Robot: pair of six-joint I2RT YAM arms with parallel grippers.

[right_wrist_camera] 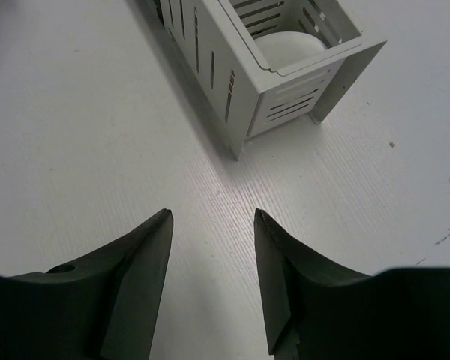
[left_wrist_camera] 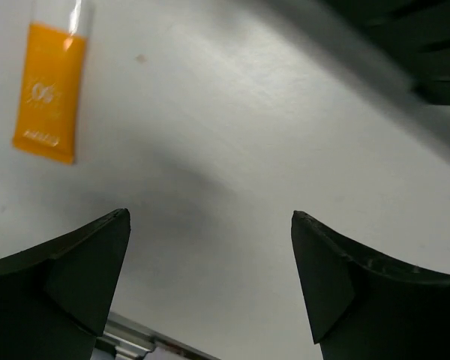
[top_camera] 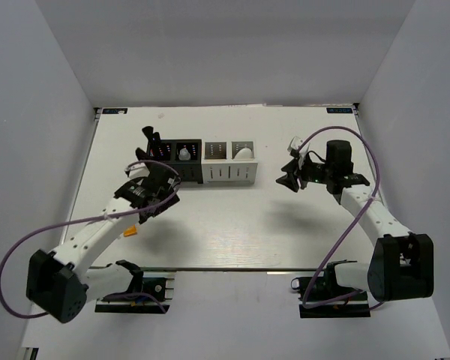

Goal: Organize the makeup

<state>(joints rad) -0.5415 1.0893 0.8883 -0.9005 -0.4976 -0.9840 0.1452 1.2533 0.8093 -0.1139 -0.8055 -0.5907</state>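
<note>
Orange tube (left_wrist_camera: 51, 90) lies flat, clear end pointing away from the left gripper (left_wrist_camera: 210, 217), whose jaws gape wide, empty; right gripper (right_wrist_camera: 214, 214) jaws partly spread, empty.

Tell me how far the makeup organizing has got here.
Looks mostly done: brushes stand in the black box and a sponge sits in the white box. In hand: nothing, since the left claw and right claw are both open and empty. Left: the orange tube lies loose on the table.
</note>
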